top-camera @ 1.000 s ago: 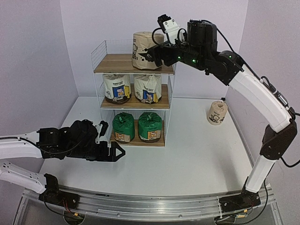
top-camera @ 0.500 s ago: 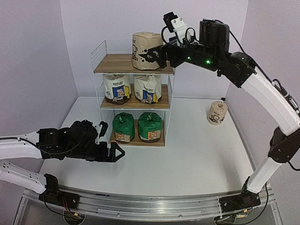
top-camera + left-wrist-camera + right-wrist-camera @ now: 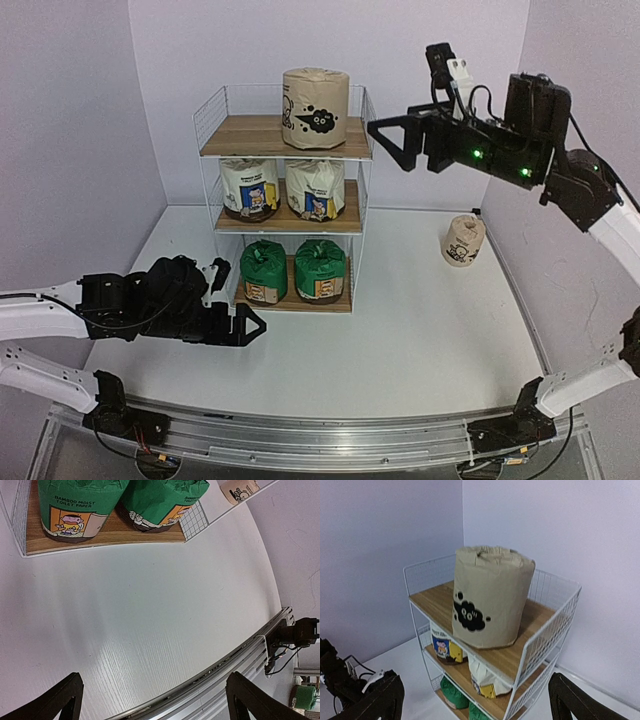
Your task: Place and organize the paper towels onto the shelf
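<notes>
Left wrist view: the left gripper (image 3: pixel 155 700) is spread wide with nothing between its black fingers, low over the white table (image 3: pixel 150 605). Just beyond it is the bottom board of the shelf (image 3: pixel 115 534), carrying two green rolls side by side. The left green roll (image 3: pixel 82 505) reads "BAMBOO MOIST TOILET PAPER" above a cartoon figure on an orange panel. The right green roll (image 3: pixel 160 500) bears the same kind of label, with the same writing. A metal rail (image 3: pixel 225 665) runs along the table's near edge.

Only the right wrist view shows the right gripper (image 3: pixel 477 700) from behind: its fingers are also wide apart and empty, held in the air well clear of the shelf's top tier. There a tan roll (image 3: pixel 490 597) stands upright on the wooden board, with a black cloud-shaped print and no legible words.

The top external view takes in all three tiers. Two white rolls (image 3: pixel 283 188) with blue-yellow labels, unreadable here, stand together on the middle tier. A second tan roll (image 3: pixel 464 240) stands upright on the table, well to the right of the shelf and below the right gripper.
</notes>
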Controlling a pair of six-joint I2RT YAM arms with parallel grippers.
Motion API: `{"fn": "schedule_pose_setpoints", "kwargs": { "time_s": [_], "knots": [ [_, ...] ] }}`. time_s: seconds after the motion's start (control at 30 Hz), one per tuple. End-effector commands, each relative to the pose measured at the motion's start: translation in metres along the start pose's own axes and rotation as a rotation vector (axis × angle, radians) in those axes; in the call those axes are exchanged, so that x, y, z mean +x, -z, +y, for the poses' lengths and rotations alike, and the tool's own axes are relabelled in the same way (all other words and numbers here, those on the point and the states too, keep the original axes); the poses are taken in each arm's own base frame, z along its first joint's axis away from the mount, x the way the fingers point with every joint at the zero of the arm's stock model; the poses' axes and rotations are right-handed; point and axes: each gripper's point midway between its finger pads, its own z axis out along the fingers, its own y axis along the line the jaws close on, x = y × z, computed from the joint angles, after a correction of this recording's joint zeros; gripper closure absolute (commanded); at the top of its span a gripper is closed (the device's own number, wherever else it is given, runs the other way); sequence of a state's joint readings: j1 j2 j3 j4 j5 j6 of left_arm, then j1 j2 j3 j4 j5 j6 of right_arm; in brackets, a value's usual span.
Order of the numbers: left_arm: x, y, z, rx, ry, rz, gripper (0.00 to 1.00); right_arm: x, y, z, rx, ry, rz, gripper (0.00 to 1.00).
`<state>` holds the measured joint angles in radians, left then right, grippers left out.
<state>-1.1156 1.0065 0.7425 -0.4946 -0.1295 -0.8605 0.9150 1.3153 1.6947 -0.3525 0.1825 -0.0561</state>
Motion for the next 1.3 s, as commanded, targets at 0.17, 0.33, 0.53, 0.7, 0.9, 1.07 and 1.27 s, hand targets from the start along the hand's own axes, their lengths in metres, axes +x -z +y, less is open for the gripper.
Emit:
{"fn": "schedule_pose_setpoints", "kwargs": {
  "time_s": [0.17,0.33,0.53,0.7,0.9,1.07,1.27],
  "knots": [
    [-0.014,0.002,-0.026,0.096,-0.046,-0.033,0.0,0.165,0.015,-0.058,0.377,-0.157,0.339,0.02],
    [-0.013,-0.009,-0.027,0.082,-0.06,-0.015,0.0,0.254,0.035,-0.122,0.557,-0.403,0.491,0.02],
    [-0.01,-0.023,-0.029,0.061,-0.072,0.011,0.0,0.304,0.064,-0.234,0.817,-0.667,0.554,0.02],
    [-0.013,-0.031,-0.033,0.054,-0.083,0.018,0.0,0.31,0.083,-0.33,1.032,-0.909,0.454,0.02],
    [-0.023,-0.033,-0.049,0.07,-0.113,0.014,0.0,0.33,0.07,-0.405,1.079,-1.004,0.442,0.15],
    [-0.026,-0.039,-0.053,0.063,-0.133,0.025,0.0,0.356,0.056,-0.433,1.098,-1.011,0.476,0.21],
    [-0.023,-0.048,-0.052,0.049,-0.133,0.044,0.0,0.396,0.035,-0.444,1.053,-1.064,0.54,0.26]
  ]
}}
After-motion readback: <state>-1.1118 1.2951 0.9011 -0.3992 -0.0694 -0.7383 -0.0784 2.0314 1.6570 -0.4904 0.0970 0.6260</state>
